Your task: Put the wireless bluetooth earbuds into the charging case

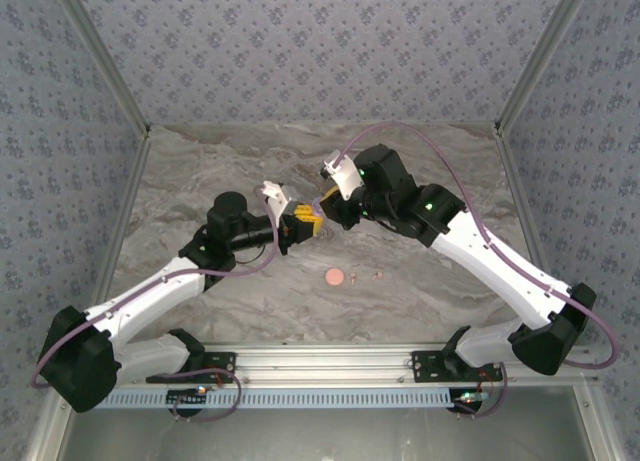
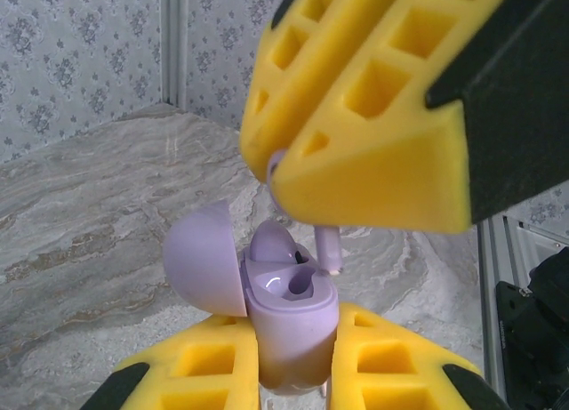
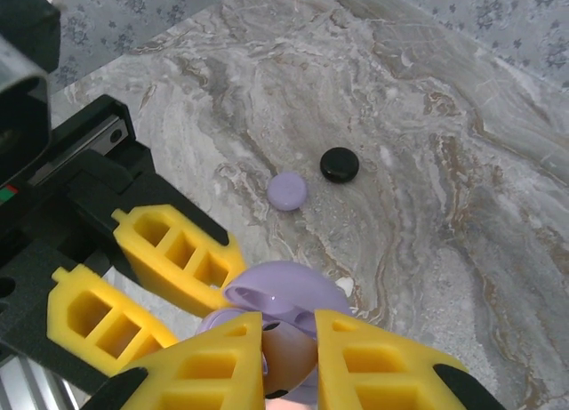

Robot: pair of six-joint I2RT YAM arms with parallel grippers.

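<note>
My left gripper (image 2: 293, 328) is shut on an upright lilac charging case (image 2: 292, 325) whose lid (image 2: 200, 259) hangs open to the left. One lilac earbud (image 2: 271, 241) sits in the far slot; the near slot (image 2: 299, 287) is empty. Just above it, my right gripper (image 3: 289, 328) is shut on a second lilac earbud (image 3: 293, 357), whose stem (image 2: 328, 248) hangs down a little right of the case. From above, both grippers (image 1: 303, 221) (image 1: 335, 203) meet over mid-table. Two tiny earbuds (image 1: 353, 277) (image 1: 377, 275) lie on the table.
A pink round case (image 1: 334, 277) lies on the marble table (image 1: 200, 181) next to the loose earbuds. A lilac puck (image 3: 287, 191) and a black puck (image 3: 339, 164) rest on the table beyond the grippers. Patterned walls enclose three sides.
</note>
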